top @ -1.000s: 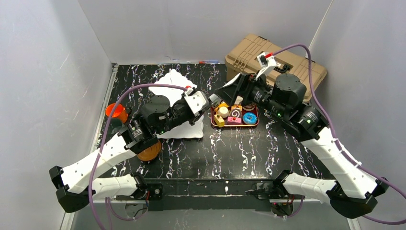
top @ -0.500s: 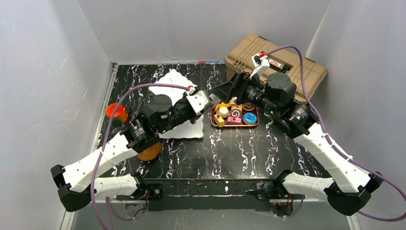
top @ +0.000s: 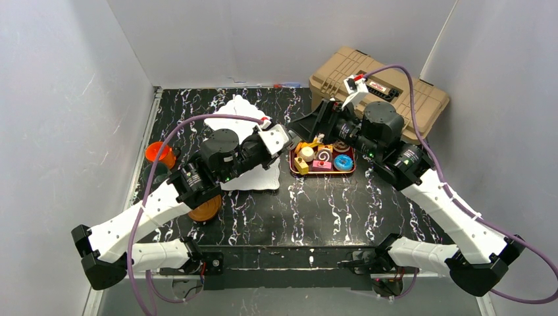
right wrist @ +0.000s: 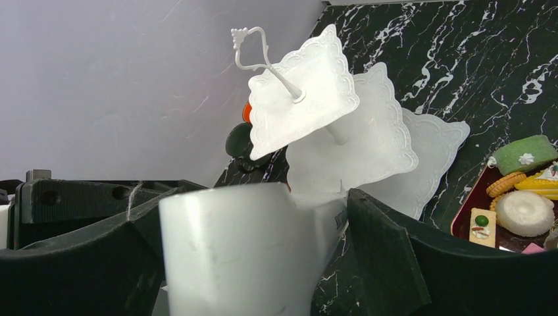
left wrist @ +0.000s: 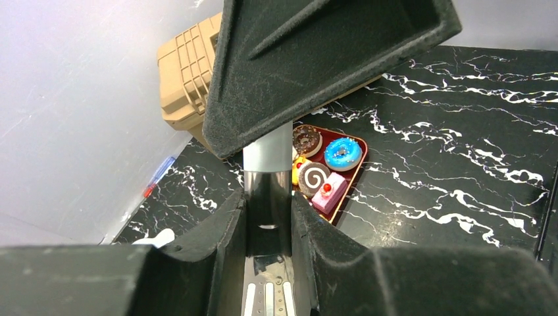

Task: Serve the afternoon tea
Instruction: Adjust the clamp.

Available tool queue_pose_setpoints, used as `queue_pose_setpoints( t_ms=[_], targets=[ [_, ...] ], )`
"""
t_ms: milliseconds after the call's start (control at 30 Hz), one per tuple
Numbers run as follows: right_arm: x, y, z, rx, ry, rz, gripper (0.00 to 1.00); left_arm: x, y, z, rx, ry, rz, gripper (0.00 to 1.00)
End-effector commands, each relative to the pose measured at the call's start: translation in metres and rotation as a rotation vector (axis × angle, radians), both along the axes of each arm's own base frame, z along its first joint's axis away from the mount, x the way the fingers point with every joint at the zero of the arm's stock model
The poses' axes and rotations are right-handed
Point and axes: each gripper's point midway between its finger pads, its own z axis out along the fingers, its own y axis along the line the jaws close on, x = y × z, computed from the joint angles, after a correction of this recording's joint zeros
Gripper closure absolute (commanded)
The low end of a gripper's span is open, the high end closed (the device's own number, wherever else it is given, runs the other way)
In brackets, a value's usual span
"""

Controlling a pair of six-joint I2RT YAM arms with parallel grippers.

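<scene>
The pastries (top: 322, 158) lay in their red tray (top: 322, 173) just ahead of your left gripper (left wrist: 268, 205), which was clamped on the metal tongs (left wrist: 268, 164) (their blades pointed toward the tray). Your right gripper (right wrist: 256, 217) hung close over the tongs with its jaws spread wide and a blurred white shape in the gap. The three-tier stand (right wrist: 309, 105) stood beyond its fingertips, well apart from them. The tan toolbox (top: 395, 85) sat behind that gripper.
</scene>
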Motion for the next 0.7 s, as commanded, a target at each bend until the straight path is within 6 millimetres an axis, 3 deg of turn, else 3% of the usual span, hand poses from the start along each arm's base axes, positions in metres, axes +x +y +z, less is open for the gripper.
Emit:
queue_pose_setpoints(
  t_ms=[0,267,467,667],
  targets=[
    [-0.02,0.014,-0.006,0.017,0.047,0.111,0.02,-0.005,-0.007,0.057,-0.122,-0.131,-0.045,1.0],
    [-0.02,0.012,-0.015,-0.008,0.066,0.104,0.02,-0.009,-0.01,0.06,-0.113,-0.16,-0.081,1.0],
    [-0.019,0.011,-0.02,-0.05,0.083,0.096,0.14,-0.009,-0.01,0.058,-0.097,-0.179,-0.087,1.0],
    [-0.019,-0.001,-0.025,-0.108,0.074,0.06,0.04,-0.013,-0.009,0.057,-0.075,-0.217,-0.11,1.0]
  ],
)
